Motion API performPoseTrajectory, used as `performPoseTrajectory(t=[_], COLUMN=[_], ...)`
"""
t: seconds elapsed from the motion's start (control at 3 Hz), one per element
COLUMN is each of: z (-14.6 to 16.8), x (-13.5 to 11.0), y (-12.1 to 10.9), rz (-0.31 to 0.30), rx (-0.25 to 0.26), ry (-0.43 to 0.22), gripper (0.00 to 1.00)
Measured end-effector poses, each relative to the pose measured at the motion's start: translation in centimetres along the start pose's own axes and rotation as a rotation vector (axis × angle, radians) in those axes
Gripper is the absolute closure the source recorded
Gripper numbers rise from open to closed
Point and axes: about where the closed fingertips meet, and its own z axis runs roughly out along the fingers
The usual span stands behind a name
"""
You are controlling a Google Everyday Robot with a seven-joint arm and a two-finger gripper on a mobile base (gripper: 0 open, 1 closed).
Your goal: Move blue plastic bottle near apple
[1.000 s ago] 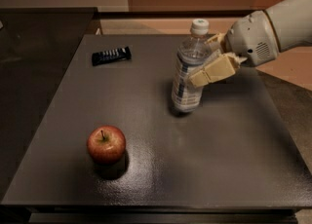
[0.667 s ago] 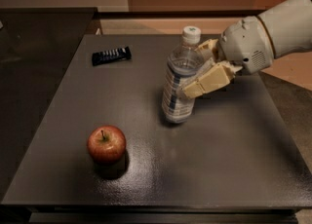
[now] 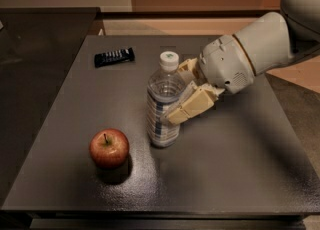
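Note:
The blue plastic bottle [image 3: 162,105] stands upright on the dark table [image 3: 240,164], clear with a white cap and a blue-and-white striped label. My gripper [image 3: 181,94] reaches in from the right and is shut on the bottle's upper body, one beige finger [image 3: 189,106] in front, the other behind. The apple [image 3: 109,147], red with yellowish patches and a short stem, sits just left of the bottle and a little nearer the front edge, a small gap between them.
A flat black ridged bar [image 3: 114,56] lies at the table's back left. A darker surface [image 3: 35,74] adjoins the table on the left. My white arm [image 3: 260,49] spans the right side above the table.
My gripper has carried the bottle to the left and toward the front of the table, from the back right to just beside the apple. The apple and black bar have not moved.

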Motion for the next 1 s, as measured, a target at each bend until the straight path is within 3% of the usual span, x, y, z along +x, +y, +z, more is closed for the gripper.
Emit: performPoseTrajectory(t=[0.33,1.0], z=[1.6,3.2], x=[0.0,0.1], y=[0.6,1.1], rz=[-0.024,-0.057], rx=[-0.029,-0.065], ry=[0.037,0.087], gripper=[0.82,0.36])
